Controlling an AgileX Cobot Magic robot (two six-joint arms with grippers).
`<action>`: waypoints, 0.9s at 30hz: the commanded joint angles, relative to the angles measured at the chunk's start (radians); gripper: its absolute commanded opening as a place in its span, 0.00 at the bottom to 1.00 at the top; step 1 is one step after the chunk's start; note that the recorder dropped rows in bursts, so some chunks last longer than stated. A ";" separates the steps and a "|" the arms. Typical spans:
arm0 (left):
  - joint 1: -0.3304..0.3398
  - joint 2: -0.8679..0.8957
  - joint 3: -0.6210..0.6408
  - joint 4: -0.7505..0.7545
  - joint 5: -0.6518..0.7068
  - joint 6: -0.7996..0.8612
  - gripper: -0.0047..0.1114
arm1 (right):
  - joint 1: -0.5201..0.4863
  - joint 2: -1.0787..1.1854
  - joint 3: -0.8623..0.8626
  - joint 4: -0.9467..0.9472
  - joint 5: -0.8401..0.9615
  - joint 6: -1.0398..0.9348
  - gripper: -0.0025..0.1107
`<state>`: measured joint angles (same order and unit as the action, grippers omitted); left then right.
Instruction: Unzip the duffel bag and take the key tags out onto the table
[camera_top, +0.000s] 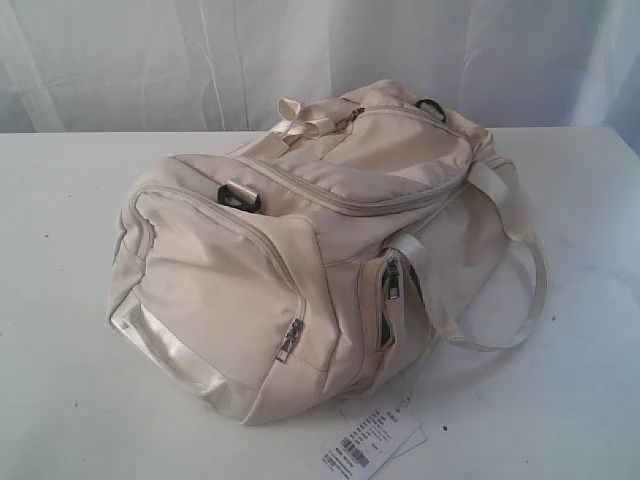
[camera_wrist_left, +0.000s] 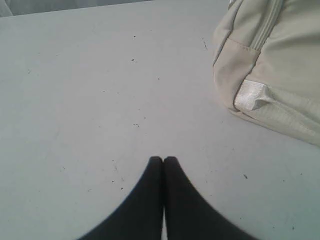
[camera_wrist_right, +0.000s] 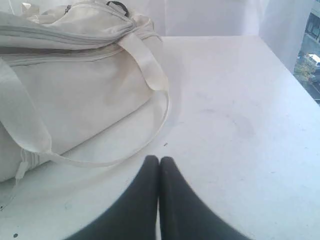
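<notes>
bag (camera_top: 300, 250): lying mid-desk (camera_top: 70, 200), top zip drawn closed | strap (camera_top: 543, 285): loop resting on desk at bag's right | paper tag (camera_top: 372, 445): on desk at bag's near edge | left hand (camera_wrist_left: 163, 159): clenched, empty, over bare desk near bag's end | right hand (camera_wrist_right: 159, 158): clenched, empty, just beside strap

Right gripper (camera_wrist_right: 159, 159) is over bare white table (camera_wrist_right: 240, 125), its two black fingers (camera_wrist_right: 145, 195) pressed tight together, nothing between them. The cream duffel bag (camera_wrist_right: 75, 90) sits just beside it, zippers closed, one shiny webbing handle (camera_wrist_right: 150, 65) looping down onto the tabletop near the fingertips.
</notes>
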<state>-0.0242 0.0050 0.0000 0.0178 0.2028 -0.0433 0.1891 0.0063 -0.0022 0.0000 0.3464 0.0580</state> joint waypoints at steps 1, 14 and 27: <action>0.002 -0.005 0.000 -0.002 0.000 -0.003 0.04 | 0.002 -0.006 0.002 -0.011 -0.003 -0.009 0.02; 0.002 -0.005 0.000 -0.002 -0.028 -0.003 0.04 | 0.002 -0.006 0.002 -0.011 -0.029 -0.009 0.02; 0.002 -0.005 0.000 -0.002 -0.630 -0.005 0.04 | 0.002 -0.006 0.002 -0.011 -0.568 -0.009 0.02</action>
<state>-0.0242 0.0033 -0.0019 0.0178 -0.3111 -0.0433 0.1891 0.0063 -0.0022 0.0000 -0.1344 0.0580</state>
